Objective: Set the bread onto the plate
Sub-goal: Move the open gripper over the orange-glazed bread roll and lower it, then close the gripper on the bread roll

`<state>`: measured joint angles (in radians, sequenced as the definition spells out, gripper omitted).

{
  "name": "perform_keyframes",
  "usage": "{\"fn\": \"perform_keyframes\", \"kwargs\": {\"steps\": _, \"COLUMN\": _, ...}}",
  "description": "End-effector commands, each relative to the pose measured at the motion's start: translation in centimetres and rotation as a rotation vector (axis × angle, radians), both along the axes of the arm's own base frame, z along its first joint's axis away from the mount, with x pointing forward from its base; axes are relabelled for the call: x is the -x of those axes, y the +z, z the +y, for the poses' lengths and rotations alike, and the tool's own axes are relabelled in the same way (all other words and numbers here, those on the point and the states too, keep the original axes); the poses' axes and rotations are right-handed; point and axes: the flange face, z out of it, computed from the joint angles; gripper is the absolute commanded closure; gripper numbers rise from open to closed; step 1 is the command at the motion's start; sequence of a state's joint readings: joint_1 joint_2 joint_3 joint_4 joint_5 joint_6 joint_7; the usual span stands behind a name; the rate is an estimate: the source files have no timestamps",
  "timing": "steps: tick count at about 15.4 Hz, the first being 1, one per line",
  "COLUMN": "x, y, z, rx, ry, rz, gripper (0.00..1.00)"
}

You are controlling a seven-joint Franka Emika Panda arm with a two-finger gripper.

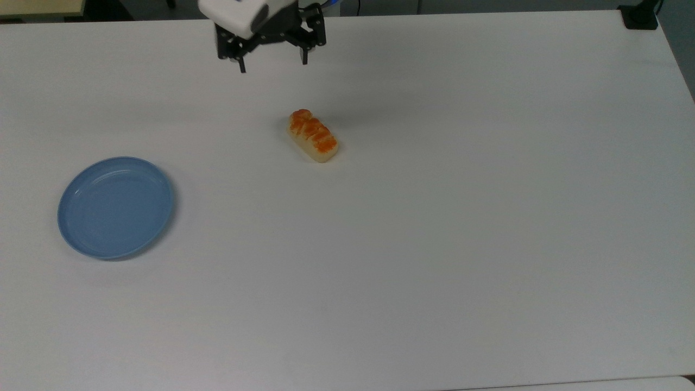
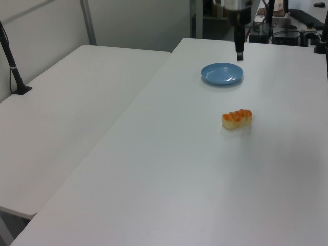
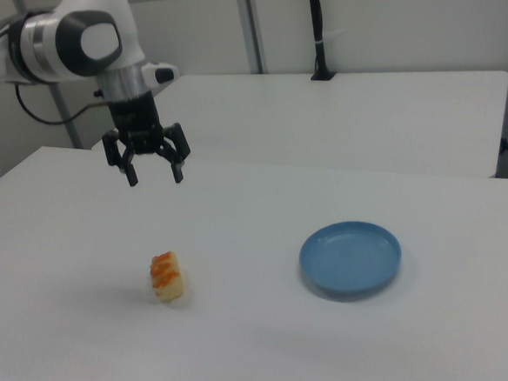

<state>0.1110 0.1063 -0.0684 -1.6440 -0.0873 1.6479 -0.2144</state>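
The bread [image 1: 313,136], a small cream loaf with orange glazed stripes, lies on the white table near the middle; it also appears in the left view [image 2: 237,118] and the right view [image 3: 168,277]. The light-blue plate [image 1: 115,207] rests flat at the top view's left, holding nothing [image 2: 222,73] [image 3: 350,259]. My gripper [image 1: 273,66] hangs open above the table, beyond the bread toward the far edge in the top view. In the right view my gripper [image 3: 155,177] is well above the bread, fingers spread wide with nothing between them.
A second white table [image 2: 66,113] adjoins at the left view's left, with a black post [image 2: 13,66] standing on it. A black clamp [image 1: 640,16] sits at the top view's far right corner. Cables and equipment [image 2: 287,25] crowd the far end in the left view.
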Motion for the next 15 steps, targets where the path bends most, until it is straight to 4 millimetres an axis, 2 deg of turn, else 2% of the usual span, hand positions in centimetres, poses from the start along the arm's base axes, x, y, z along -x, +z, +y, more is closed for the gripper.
{"fn": "perform_keyframes", "kwargs": {"steps": 1, "x": 1.0, "y": -5.4, "z": 2.3, "rx": -0.034, "ry": 0.098, "rz": 0.020, "gripper": 0.00}}
{"fn": "perform_keyframes", "kwargs": {"steps": 4, "x": 2.1, "y": -11.4, "z": 4.3, "rx": -0.033, "ry": 0.155, "rz": 0.062, "gripper": 0.00}}
{"fn": "perform_keyframes", "kwargs": {"steps": 7, "x": 2.4, "y": -16.2, "z": 5.1, "rx": -0.021, "ry": 0.188, "rz": 0.097, "gripper": 0.00}}
{"fn": "perform_keyframes", "kwargs": {"steps": 10, "x": 1.4, "y": -19.4, "z": 5.2, "rx": -0.007, "ry": 0.202, "rz": 0.091, "gripper": 0.00}}
{"fn": "perform_keyframes", "kwargs": {"steps": 12, "x": 0.9, "y": -20.4, "z": 5.0, "rx": 0.010, "ry": 0.216, "rz": 0.079, "gripper": 0.00}}
{"fn": "perform_keyframes", "kwargs": {"steps": 14, "x": 0.4, "y": -20.8, "z": 4.9, "rx": 0.011, "ry": 0.217, "rz": 0.059, "gripper": 0.06}}
{"fn": "perform_keyframes", "kwargs": {"steps": 15, "x": 0.3, "y": -21.2, "z": 5.0, "rx": 0.010, "ry": 0.218, "rz": 0.053, "gripper": 0.12}}
